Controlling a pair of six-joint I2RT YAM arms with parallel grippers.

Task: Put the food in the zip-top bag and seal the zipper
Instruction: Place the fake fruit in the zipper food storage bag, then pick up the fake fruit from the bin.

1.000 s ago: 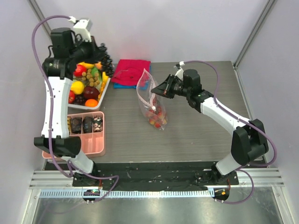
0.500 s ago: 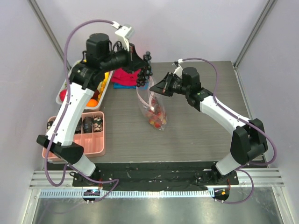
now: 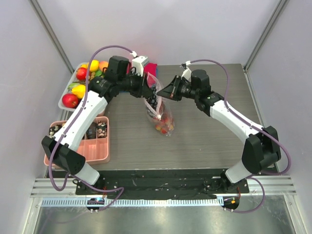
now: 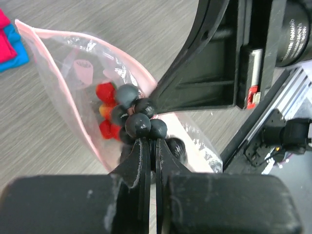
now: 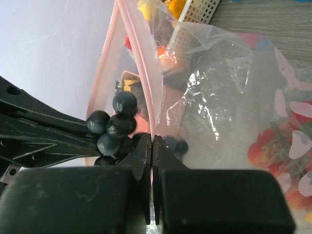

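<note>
Tabletop (image 3: 209, 141) grey wood-grain, walls (image 3: 170, 29) pale; left gripper (image 4: 148, 142) pinches dark toy grape cluster (image 4: 136, 117) at clear pink-dotted bag (image 4: 63, 78) mouth; right gripper (image 5: 152, 146) pinches its pink zipper strip (image 5: 136, 48). Bag contents indistinct.

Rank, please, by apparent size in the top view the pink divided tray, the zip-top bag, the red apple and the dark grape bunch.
1. pink divided tray.
2. zip-top bag.
3. red apple and dark grape bunch look alike, the bunch nearer the camera: unranked.
</note>
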